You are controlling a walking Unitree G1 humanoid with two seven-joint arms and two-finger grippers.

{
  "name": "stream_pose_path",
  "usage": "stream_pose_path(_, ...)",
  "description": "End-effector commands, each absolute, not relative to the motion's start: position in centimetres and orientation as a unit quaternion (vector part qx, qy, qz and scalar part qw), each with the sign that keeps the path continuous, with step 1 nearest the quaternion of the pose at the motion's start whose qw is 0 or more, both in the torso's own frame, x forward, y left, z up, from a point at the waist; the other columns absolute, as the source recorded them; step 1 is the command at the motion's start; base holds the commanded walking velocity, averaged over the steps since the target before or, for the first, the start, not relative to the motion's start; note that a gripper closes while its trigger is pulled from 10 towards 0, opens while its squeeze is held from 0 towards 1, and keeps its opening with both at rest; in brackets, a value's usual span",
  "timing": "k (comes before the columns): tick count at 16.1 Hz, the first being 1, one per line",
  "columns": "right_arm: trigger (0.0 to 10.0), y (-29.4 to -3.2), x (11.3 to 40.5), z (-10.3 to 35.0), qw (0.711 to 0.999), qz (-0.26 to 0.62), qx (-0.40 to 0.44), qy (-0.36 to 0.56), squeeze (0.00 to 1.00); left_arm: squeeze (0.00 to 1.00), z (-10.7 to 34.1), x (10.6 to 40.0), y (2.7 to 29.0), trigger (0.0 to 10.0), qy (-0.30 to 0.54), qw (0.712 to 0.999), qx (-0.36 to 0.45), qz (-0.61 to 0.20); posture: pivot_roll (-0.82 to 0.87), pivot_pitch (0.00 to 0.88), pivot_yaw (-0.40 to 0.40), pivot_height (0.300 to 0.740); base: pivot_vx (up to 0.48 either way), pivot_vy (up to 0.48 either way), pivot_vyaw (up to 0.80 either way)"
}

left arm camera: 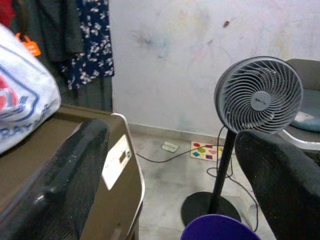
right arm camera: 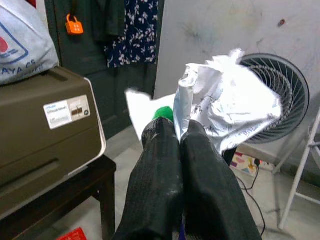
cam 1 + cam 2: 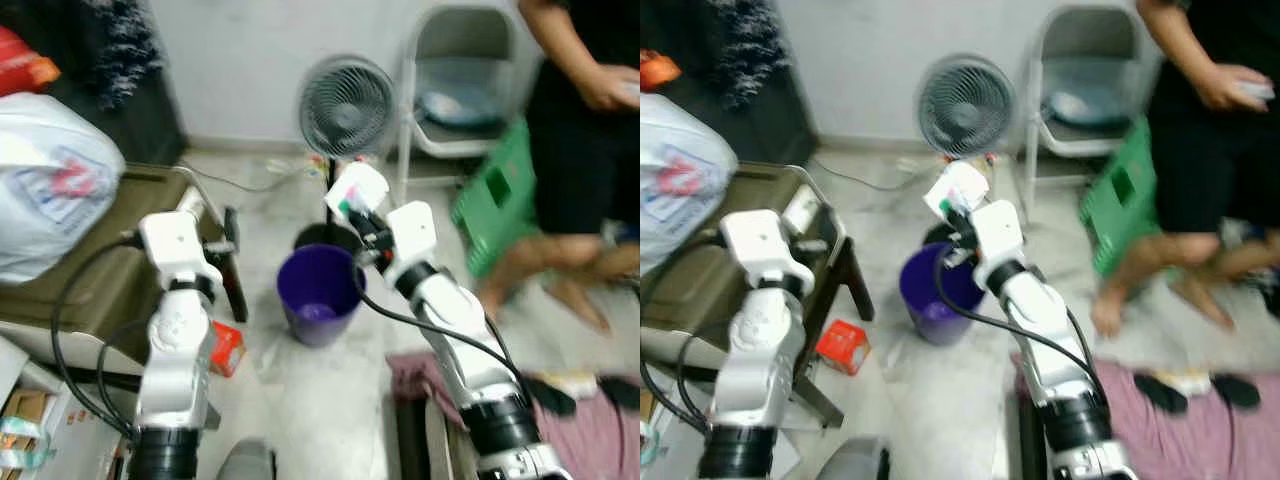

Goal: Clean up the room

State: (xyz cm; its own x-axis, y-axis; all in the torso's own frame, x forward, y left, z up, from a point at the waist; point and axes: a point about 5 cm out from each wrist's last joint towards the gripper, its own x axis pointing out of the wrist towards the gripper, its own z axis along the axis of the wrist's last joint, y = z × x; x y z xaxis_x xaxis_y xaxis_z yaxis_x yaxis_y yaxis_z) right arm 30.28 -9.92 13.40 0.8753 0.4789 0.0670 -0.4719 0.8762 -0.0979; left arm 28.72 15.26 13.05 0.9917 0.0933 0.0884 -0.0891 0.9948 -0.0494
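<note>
1. Head views: the right gripper point(image 3: 352, 212) pinches a crumpled white wrapper point(image 3: 356, 190), held up over the round purple bucket point(image 3: 320, 295) on the pale floor. The left gripper point(image 3: 222, 245) hangs beside a brown storage box; its fingers blur here. A person point(image 3: 585, 120) is cut off at the frame's edge.
2. Left wrist view: two ribbed black fingers point(image 1: 65, 180) stand wide apart, nothing between them. A grey pedestal fan point(image 1: 258, 95) stands ahead, and the purple bucket's rim point(image 1: 217, 227) is cut off.
3. Right wrist view: the fingers point(image 2: 160, 185) press together on shiny, creased foil wrapper point(image 2: 225, 107), a green patch half hidden.
</note>
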Motion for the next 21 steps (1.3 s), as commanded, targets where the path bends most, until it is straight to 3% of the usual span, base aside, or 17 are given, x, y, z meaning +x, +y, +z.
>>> stream_pose_path(1, 10.0, -9.3, 30.4, 13.8, 0.965, 0.253, -0.041, -0.055, 0.0, 0.0, 13.2, 28.8, 15.8, 10.0, -0.044, 0.998, -0.021, 0.048, 0.04, 0.02, -0.055, 0.74, 0.0, 0.0, 0.8)
stream_pose_path(17, 10.0, -9.5, 30.3, 13.6, 0.971, 0.228, -0.047, -0.053, 0.0, 0.0, 13.5, 28.6, 14.8, 10.0, -0.058, 0.997, -0.043, -0.004, 0.04, 0.011, -0.052, 0.74, 0.0, 0.0, 0.04)
stream_pose_path(21, 10.0, -9.5, 30.4, 13.6, 0.971, 0.227, -0.047, -0.053, 0.0, 0.0, 13.5, 28.7, 14.8, 10.0, -0.06, 0.997, -0.043, -0.006, 0.04, 0.006, -0.052, 0.74, 0.0, 0.0, 0.37)
